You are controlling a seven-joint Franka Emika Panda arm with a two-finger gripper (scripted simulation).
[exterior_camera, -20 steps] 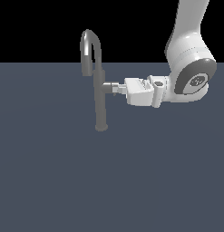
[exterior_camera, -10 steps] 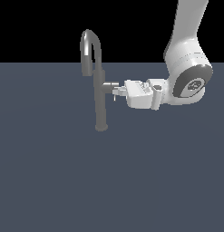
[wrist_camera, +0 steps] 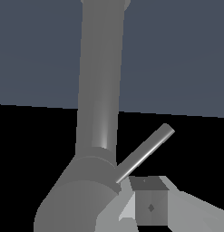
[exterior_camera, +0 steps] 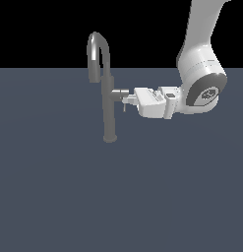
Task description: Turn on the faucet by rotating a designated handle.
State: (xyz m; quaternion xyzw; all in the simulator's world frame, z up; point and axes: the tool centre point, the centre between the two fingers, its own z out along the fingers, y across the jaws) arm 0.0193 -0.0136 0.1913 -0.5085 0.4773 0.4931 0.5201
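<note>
brushed metal faucet (exterior_camera: 107, 98) looked rigid and slick. its handle (exterior_camera: 119, 93) sat at the hand's (exterior_camera: 128, 100) tip, thin lever (wrist_camera: 144, 153) the likeliest purchase. whether the hand was spread or pinching, i could not tell.

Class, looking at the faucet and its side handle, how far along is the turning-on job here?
Done: the pincer has reached the handle on the faucet. In hand: it sits against the thin lever rod, which points downward in the exterior view. Left: turning the handle further; no water shows.

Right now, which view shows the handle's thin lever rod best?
The wrist view: the lever rod fills the frame close up, slanting out from the handle beside the gripper's fingertip. The exterior view shows it only as a tiny pin below the stub.
</note>
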